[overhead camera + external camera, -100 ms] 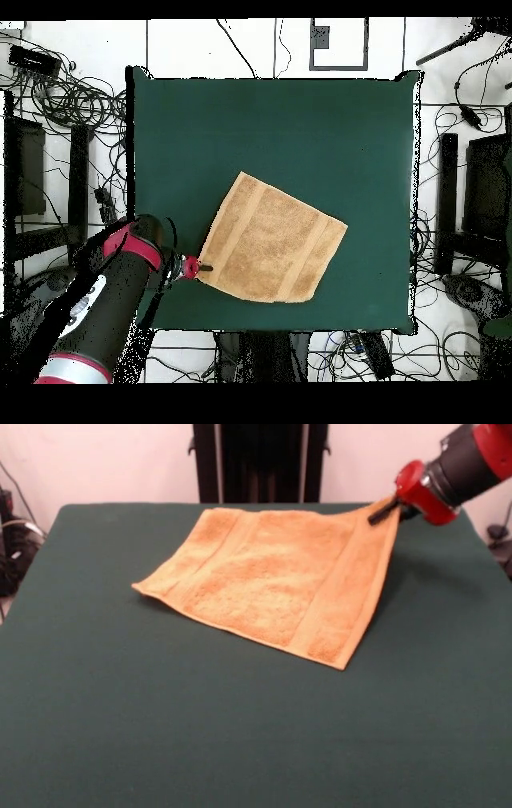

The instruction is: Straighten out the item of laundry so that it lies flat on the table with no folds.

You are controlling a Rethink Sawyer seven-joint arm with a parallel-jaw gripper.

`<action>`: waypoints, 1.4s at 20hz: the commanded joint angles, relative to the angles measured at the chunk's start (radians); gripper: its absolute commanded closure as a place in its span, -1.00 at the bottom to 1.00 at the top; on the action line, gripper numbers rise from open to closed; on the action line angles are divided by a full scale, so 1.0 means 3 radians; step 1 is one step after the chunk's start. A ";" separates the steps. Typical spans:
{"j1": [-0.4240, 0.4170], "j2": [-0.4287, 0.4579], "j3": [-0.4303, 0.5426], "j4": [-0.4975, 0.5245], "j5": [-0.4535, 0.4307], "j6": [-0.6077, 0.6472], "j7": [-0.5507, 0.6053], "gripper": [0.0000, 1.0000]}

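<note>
the claw (390,510) is pinching one corner of the towel (268,576) and holds that corner a little above the bench (240,736). its dark fingers are pressed together on the cloth, at the end of a red collar on the black and red arm (460,468), which comes in from the upper right in the front view.

from the claw the towel spreads away and down to the bench. the edge that starts at the claw runs down toward the camera to a corner that touches the green cloth; this side of the towel is raised and makes a dark shadow on the bench just beside it. the other edge from the claw goes along the far side of the bench. the corner opposite to the claw curls up a little off the bench, well apart from the claw. two flat woven bands cross the towel, one near the claw and one far from it. no fold is visible on the towel.

in the overhead view the claw (200,267) is at the towel (270,240) corner that is near the edge of the bench (280,130), and the rest of the towel extends from the claw toward the middle. cables lie on the floor around the bench.
</note>
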 commanded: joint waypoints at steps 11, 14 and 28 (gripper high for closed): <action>-0.0153 -0.0218 0.0485 0.0291 0.0585 -0.0173 0.0743 -1.00; -0.0244 -0.0368 0.0484 0.0348 0.0606 -0.0129 0.0612 -1.00; -0.1188 -0.1011 0.0398 0.0171 0.0029 0.0336 -0.0624 -1.00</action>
